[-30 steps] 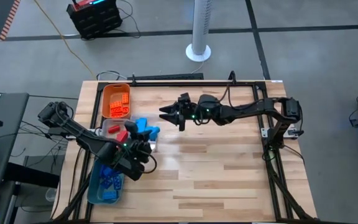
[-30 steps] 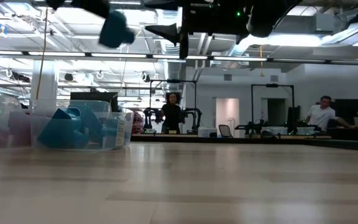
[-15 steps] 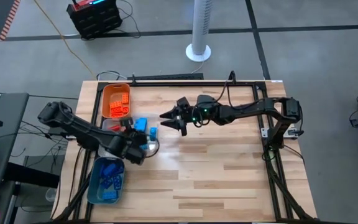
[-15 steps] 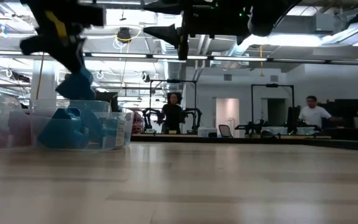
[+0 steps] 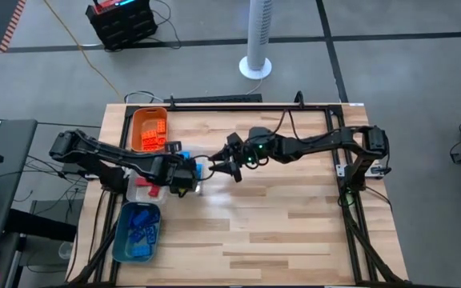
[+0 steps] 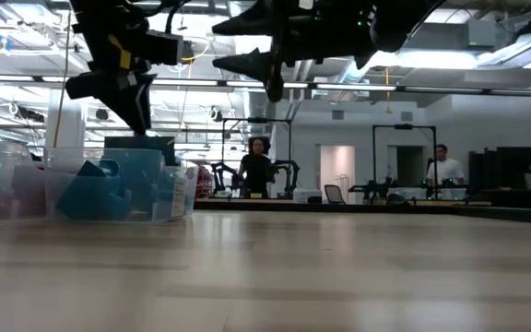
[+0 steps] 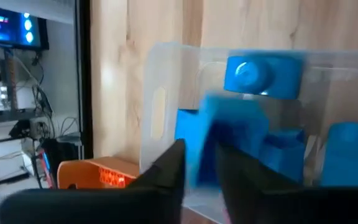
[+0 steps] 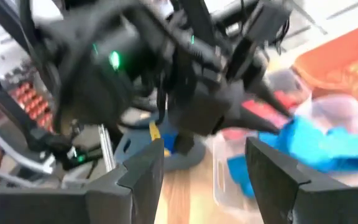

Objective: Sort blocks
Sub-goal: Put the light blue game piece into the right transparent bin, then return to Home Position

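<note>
A clear tray [image 5: 140, 192] at the table's left holds red blocks and another holds blue blocks [image 7: 263, 76]. My left gripper [image 5: 184, 176] hangs over this tray, opening to let go of a blue block [image 7: 229, 140]. In the low view the left gripper [image 6: 139, 118] points down at the tray's rim [image 6: 63, 155]. My right gripper [image 5: 223, 163] is open and hovers above bare table just right of the tray, touching nothing. In the right wrist view its fingers [image 8: 142, 177] frame the left arm and the tray. My left gripper is letting a blue block [image 7: 199, 163] go from between its two fingers, coming from above and pointing down. The block is blurred in the left wrist view, so which part the fingers held cannot be told. The gripper hangs over the blue blocks in the clear tray.
An orange tray [image 5: 138, 120] with orange blocks stands at the far left. A teal tray [image 5: 122, 240] with blue blocks stands at the near left. The table's middle and right are bare wood [image 5: 294, 216]. People stand in the room behind [image 6: 256, 161].
My left gripper has carried the blue block from beside the clear tray slightly left, and has come down over the clear tray. My right gripper has tipped its fingers downward and edged toward the clear tray, staying open.
</note>
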Controlling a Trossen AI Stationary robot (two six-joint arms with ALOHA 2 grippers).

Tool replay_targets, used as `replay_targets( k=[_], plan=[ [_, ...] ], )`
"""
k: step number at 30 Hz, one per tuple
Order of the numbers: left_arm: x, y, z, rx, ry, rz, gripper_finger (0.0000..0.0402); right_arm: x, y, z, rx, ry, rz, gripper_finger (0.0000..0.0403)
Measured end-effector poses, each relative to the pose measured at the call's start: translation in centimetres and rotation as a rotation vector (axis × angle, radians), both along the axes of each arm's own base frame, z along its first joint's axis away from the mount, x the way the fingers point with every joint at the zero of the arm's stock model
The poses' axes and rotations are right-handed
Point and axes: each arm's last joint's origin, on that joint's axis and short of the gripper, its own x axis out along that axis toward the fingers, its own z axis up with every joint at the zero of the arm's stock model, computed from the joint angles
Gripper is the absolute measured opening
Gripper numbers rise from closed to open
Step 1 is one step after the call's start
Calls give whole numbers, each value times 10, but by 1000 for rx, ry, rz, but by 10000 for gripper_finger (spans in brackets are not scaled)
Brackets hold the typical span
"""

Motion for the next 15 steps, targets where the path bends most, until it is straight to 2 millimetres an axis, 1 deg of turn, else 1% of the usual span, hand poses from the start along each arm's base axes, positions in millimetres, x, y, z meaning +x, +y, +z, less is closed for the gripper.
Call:
replay_targets(
  k=[4,6,8,11,13,15],
  plan=[
    [0,0,0,-5,17,-18,140,0,3,-4,-24,37,14,223],
    [-2,-1,0,0,41,-37,162,-2,3,-2,-53,27,17,223],
    [-2,-4,4,1,36,-60,171,-4,5,5,-97,2,24,223],
    [-8,-9,15,-7,-25,-88,173,-14,9,26,-163,-65,33,223],
    [-16,-10,27,-20,-91,-100,171,-27,12,40,-218,-113,27,223],
    [-27,-11,43,-41,-187,-106,169,-43,16,47,-274,-137,-24,223]
  ],
)
